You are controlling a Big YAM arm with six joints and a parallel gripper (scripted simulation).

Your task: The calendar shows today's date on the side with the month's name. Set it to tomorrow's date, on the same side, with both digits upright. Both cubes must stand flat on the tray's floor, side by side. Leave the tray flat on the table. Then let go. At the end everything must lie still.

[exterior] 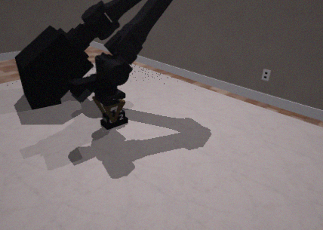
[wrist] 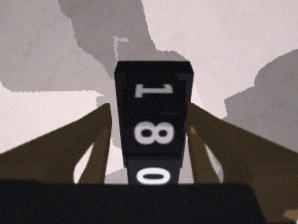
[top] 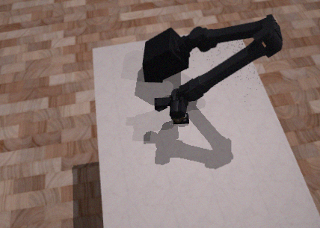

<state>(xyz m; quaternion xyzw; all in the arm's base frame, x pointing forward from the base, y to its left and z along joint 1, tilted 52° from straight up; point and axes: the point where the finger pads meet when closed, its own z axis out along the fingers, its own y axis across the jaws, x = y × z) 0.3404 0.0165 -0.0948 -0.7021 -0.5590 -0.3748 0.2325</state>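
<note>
The black tray (top: 182,122) (exterior: 116,125) (wrist: 154,66) looks flat on the table. Two black cubes sit in it, side by side. In the wrist view the farther cube (wrist: 154,102) shows a sideways white 1 on its end face and a sideways 8 on top. The nearer cube (wrist: 154,145) shows a sideways 0 on top. In the exterior view a white 2 shows on the right cube (exterior: 122,115); a finger covers the left front digit. The month's name is not readable. My gripper (wrist: 148,112) (exterior: 113,119) is open, with its brown fingers astride the cubes and gaps on both sides.
The arm's large black base (top: 164,58) (exterior: 50,70) stands close behind the tray. The pale table (top: 209,196) (exterior: 226,176) has its left edge well to the left of the tray in the top view. Arm shadows lie around the tray.
</note>
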